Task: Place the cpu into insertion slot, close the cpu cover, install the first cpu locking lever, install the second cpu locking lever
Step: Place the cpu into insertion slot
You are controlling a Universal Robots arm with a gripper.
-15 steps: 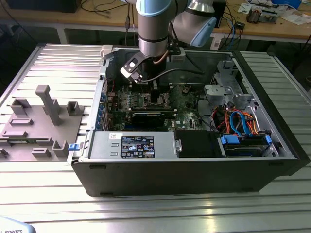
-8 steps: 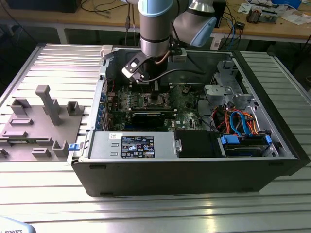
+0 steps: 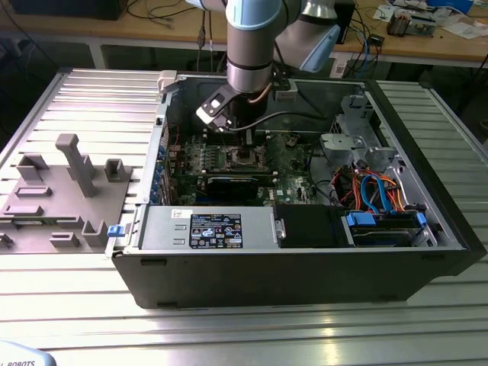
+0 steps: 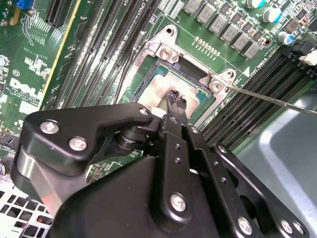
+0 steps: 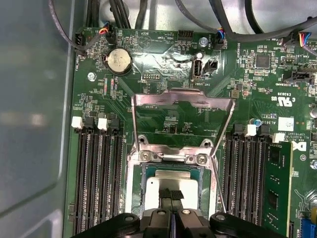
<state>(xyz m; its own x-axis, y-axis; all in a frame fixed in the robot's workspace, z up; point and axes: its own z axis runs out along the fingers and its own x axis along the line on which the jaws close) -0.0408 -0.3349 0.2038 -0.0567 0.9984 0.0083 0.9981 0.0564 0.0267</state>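
We see the arm (image 3: 250, 53) as a silver-grey cylinder with light-blue joint caps (image 3: 255, 11) and a darker band towards its lower end. A white-and-black block (image 3: 216, 109) is mounted at the wrist, and a black cable (image 3: 293, 114) loops away from there. In the second wrist view, we find the gripper (image 4: 176, 98) matte black for the most part. It has broad rounded links (image 4: 84, 131), a flat centre bar (image 4: 173, 163) and two slim fingers (image 4: 172, 95), all fastened with round silver screws (image 4: 178, 202).
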